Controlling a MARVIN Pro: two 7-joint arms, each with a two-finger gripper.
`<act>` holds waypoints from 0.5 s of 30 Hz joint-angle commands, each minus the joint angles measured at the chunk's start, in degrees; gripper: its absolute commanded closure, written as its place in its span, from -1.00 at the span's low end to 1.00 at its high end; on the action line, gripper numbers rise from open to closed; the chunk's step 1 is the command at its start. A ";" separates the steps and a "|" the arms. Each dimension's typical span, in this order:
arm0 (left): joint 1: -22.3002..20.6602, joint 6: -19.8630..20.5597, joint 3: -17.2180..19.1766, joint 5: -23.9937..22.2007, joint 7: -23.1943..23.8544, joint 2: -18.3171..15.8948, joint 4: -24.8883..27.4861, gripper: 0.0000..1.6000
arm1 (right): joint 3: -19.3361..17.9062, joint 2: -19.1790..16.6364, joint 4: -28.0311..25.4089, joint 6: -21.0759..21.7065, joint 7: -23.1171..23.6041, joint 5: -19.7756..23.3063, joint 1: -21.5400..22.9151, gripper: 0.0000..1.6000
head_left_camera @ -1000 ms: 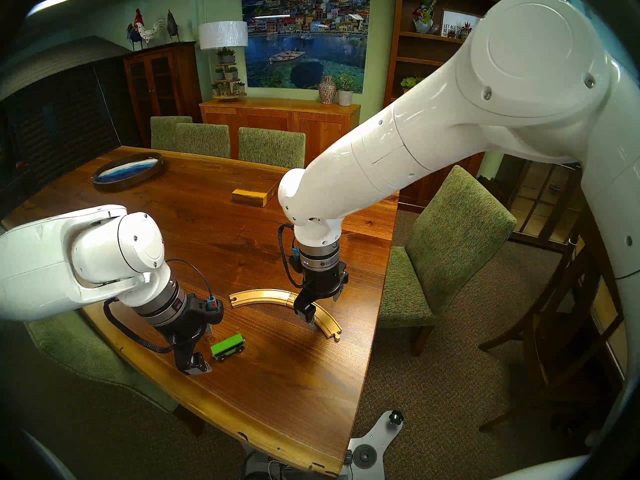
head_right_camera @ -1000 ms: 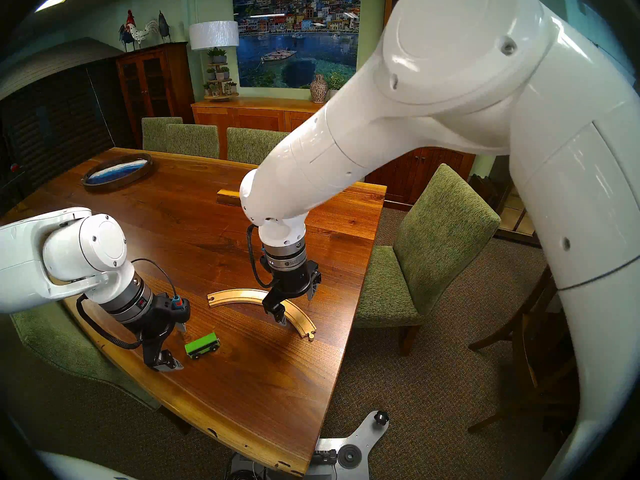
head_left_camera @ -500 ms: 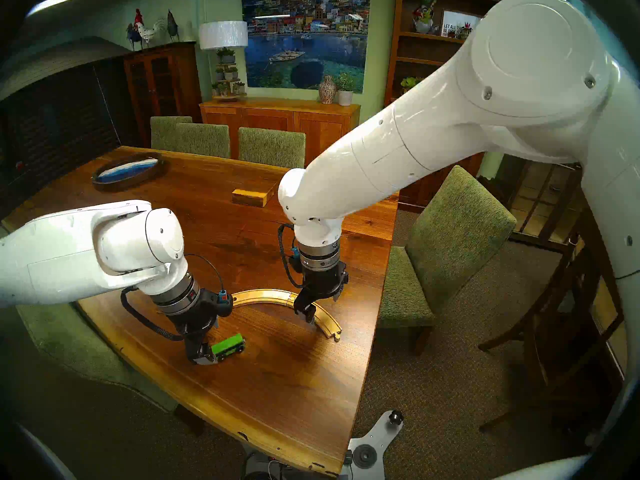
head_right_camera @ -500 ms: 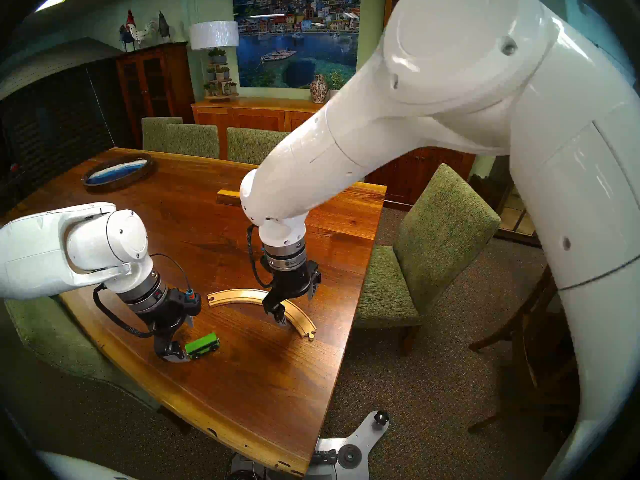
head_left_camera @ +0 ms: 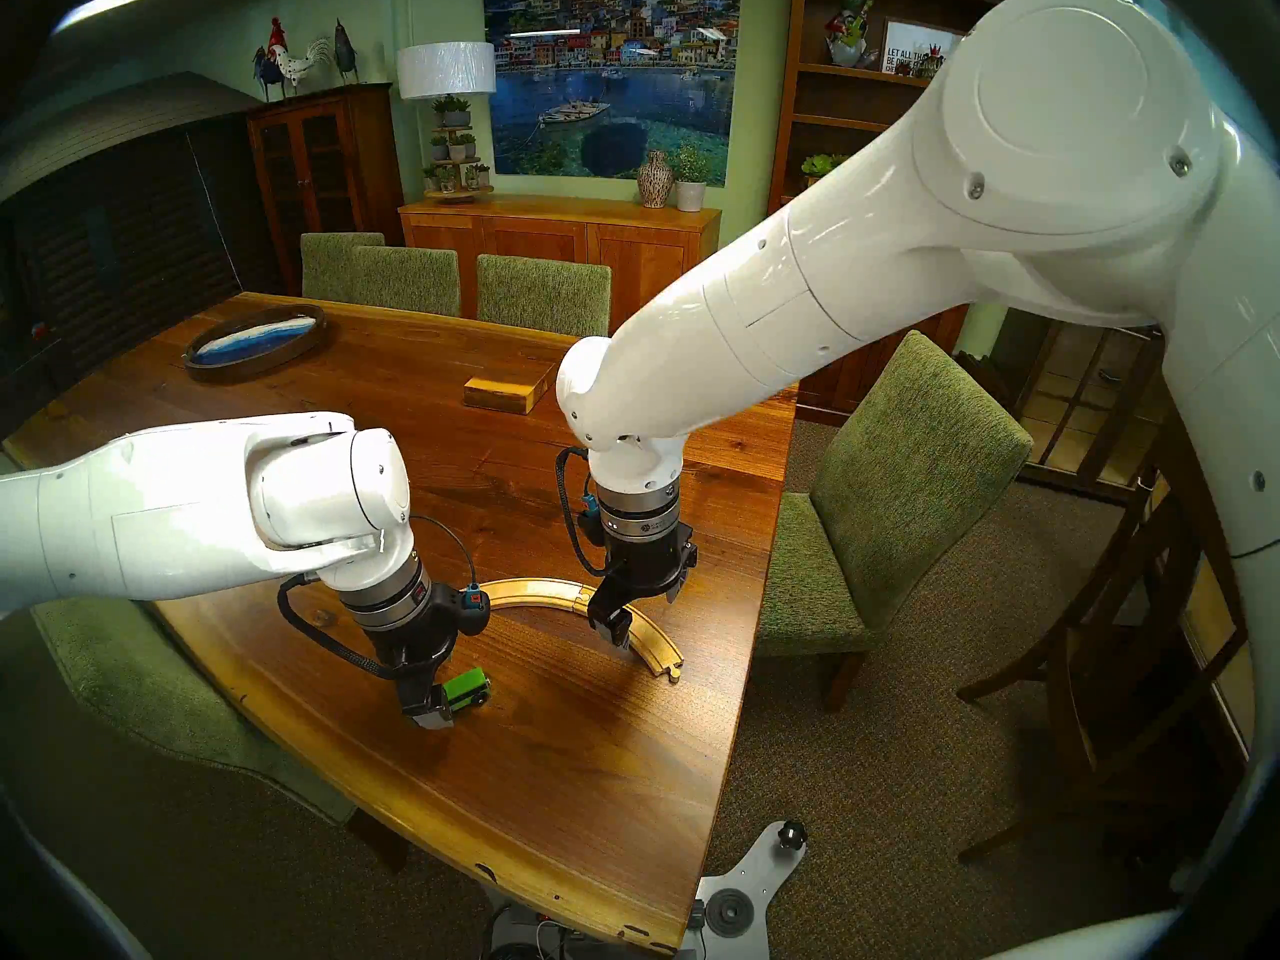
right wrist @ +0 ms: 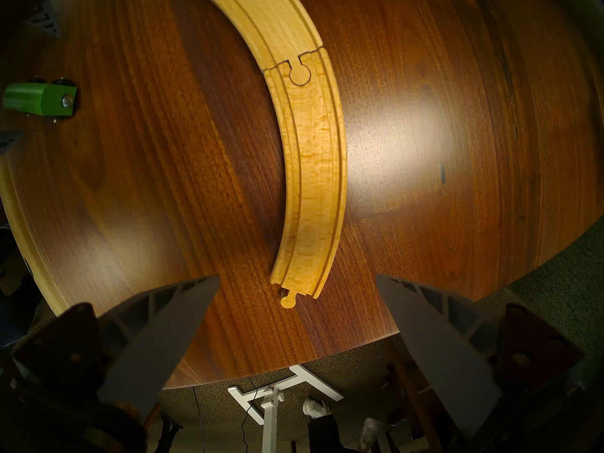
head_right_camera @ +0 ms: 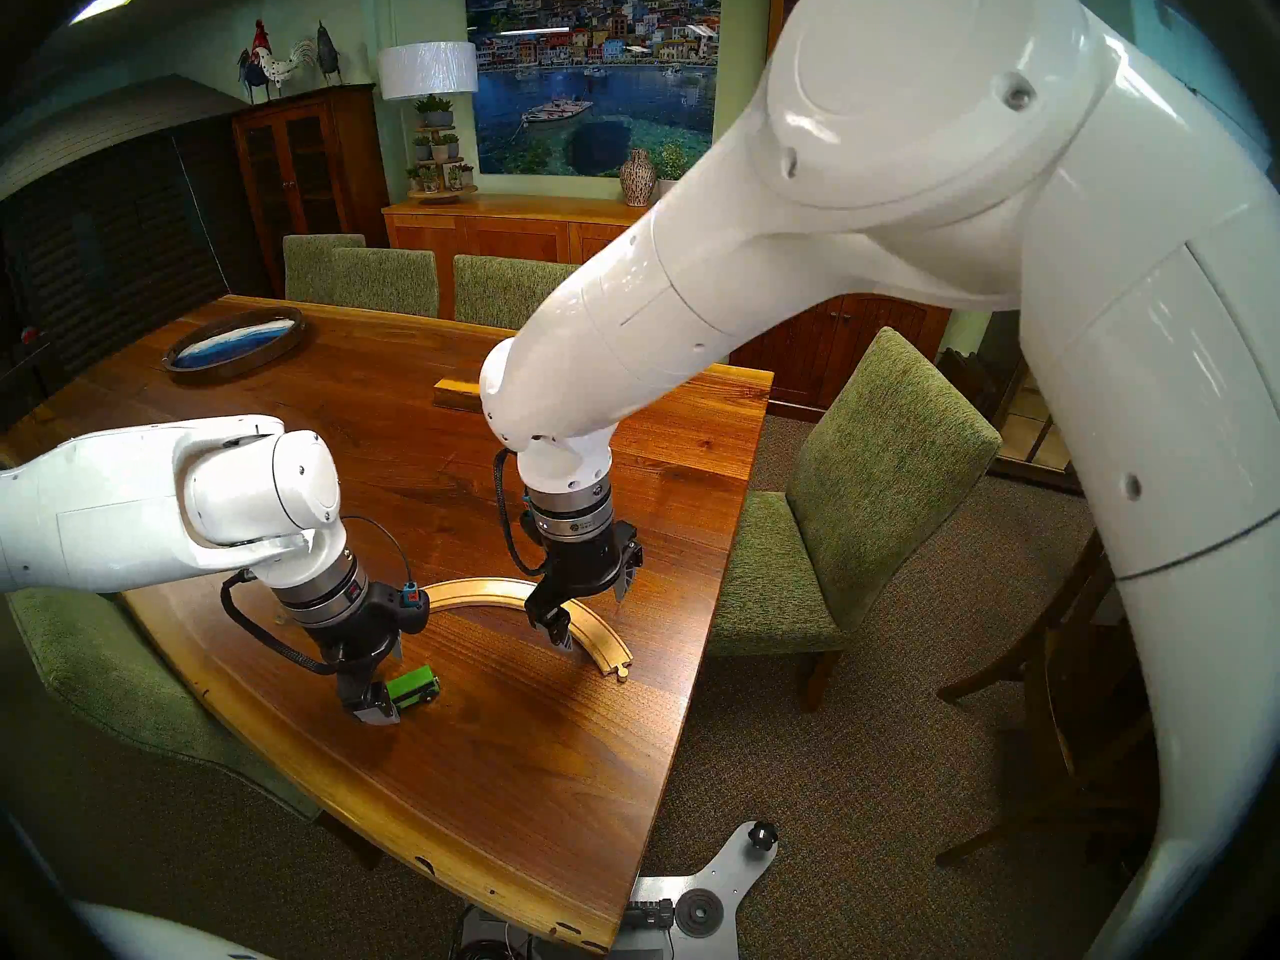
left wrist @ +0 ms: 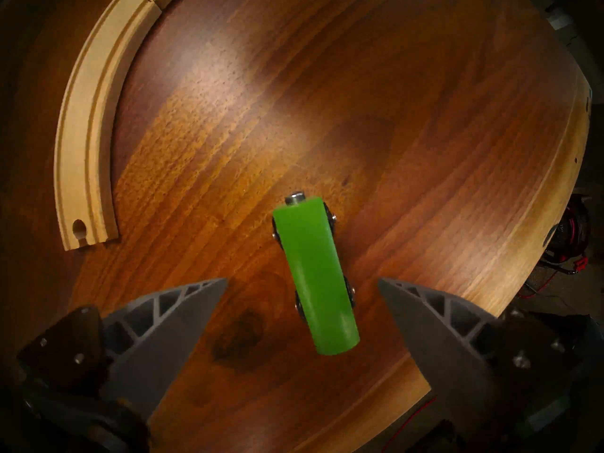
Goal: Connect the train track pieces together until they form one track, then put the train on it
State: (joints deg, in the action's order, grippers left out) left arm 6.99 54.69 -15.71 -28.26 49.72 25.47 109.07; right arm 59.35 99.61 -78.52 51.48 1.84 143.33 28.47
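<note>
Two curved pale wooden train track pieces lie joined as one track [head_left_camera: 547, 586], and the peg-and-hole joint [right wrist: 299, 70] looks closed. The green train [left wrist: 315, 279] stands on the table in front of the track's left end [left wrist: 78, 228], apart from it. My left gripper [left wrist: 302, 279] is open and low over the train, one finger on each side of its near half with gaps on both sides. My right gripper [right wrist: 297, 276] hangs open well above the track's right piece [right wrist: 313, 168], near its free peg end, holding nothing.
The wooden table [head_left_camera: 554, 764] has its near curved edge close to the train. A rectangular wooden block [head_left_camera: 500, 392] lies mid-table and an oval tray [head_left_camera: 256, 342] at the far left. Green chairs [head_left_camera: 893, 494] stand around the table.
My left arm has swung right, bringing its open gripper from beside the train to straddling it. The right arm, the track and the train have not moved.
</note>
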 commanded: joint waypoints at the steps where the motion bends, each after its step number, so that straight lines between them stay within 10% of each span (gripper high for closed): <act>1: 0.10 -0.17 1.01 -1.33 0.08 1.49 -0.86 1.00 | -0.28 -0.61 0.39 0.13 0.14 -0.16 1.42 -1.00; 15: -4.06 -2.24 4.61 -2.88 2.55 -2.10 -2.15 1.00 | -0.27 -0.58 0.46 0.12 0.06 -0.14 1.32 -1.00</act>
State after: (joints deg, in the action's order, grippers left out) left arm 7.02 53.15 -14.45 -30.17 50.80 24.69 108.62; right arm 59.31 99.57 -78.52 51.51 1.84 143.22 28.46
